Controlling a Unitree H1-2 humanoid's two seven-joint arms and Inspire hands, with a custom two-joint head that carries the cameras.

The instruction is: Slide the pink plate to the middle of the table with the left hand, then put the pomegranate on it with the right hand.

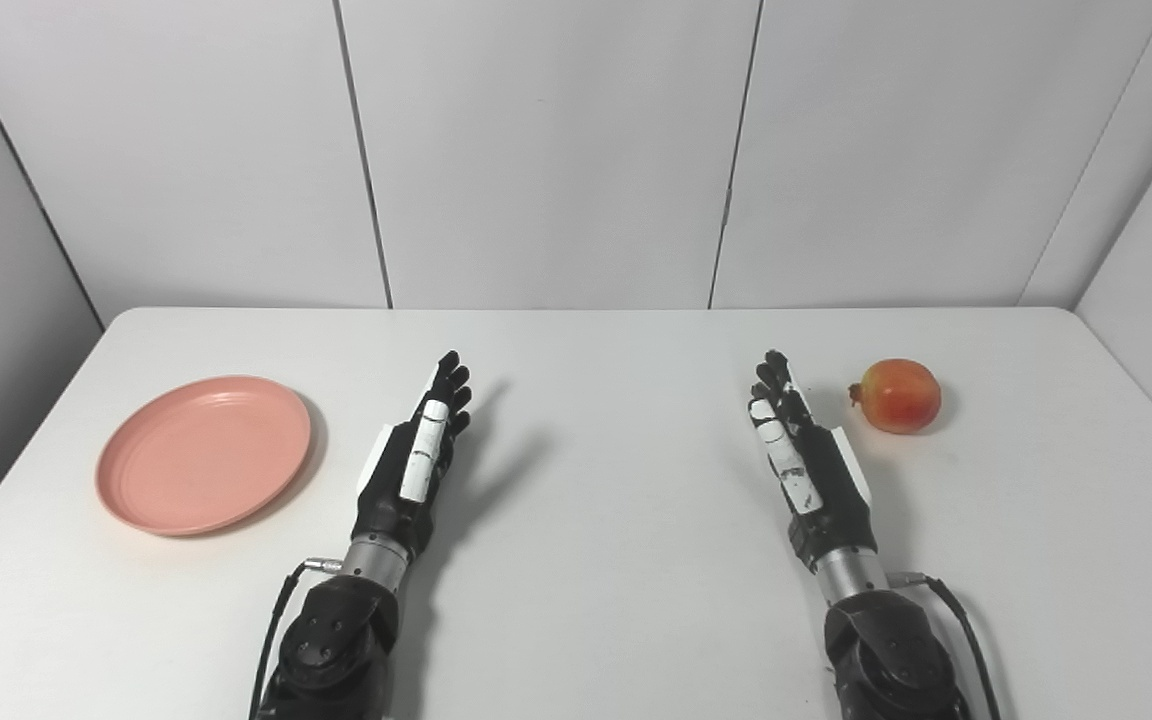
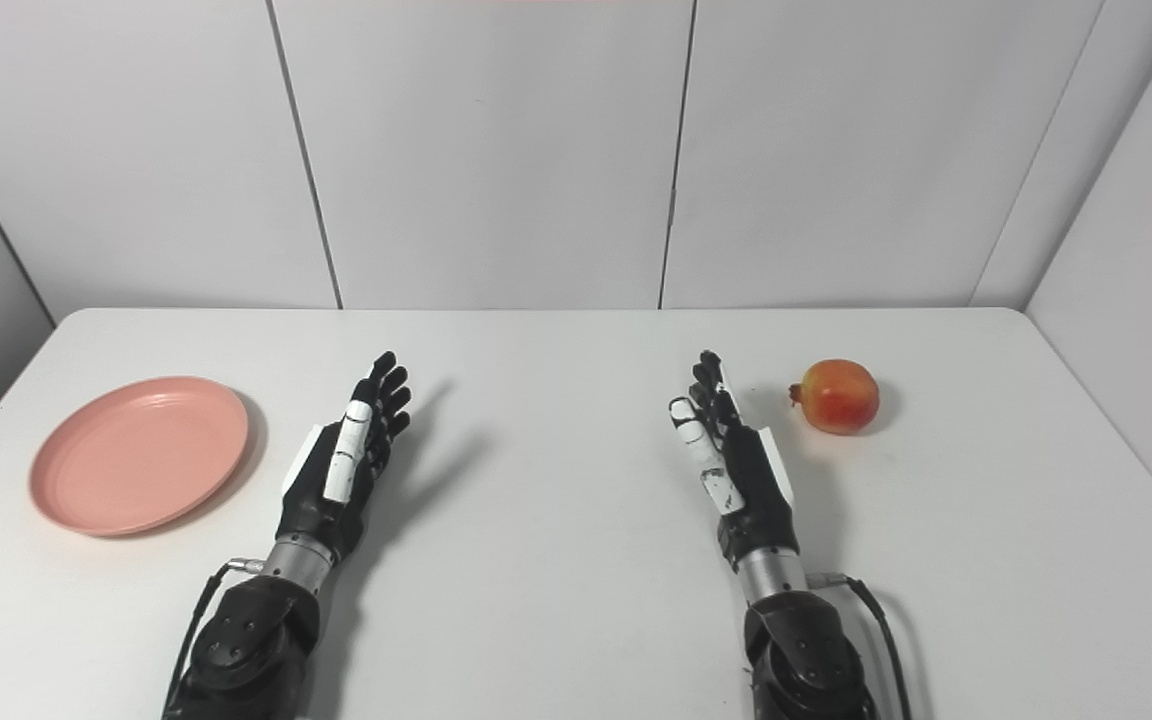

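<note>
I see the plate [image 1: 204,453] lying flat on the left side of the table [image 1: 596,500], apart from my left hand [image 1: 418,455], which holds nothing, fingers stretched forward. The pomegranate [image 1: 898,396] sits on the right side, just beside my right hand [image 1: 800,455]; that hand is also spread and holds nothing.

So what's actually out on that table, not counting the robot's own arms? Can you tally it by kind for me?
Plates: 1, the pink plate, lying at the left side of the table.
Fruit: 1, the pomegranate, at the right side.
Total: 2 things. The left hand and the right hand both hold nothing.
</note>
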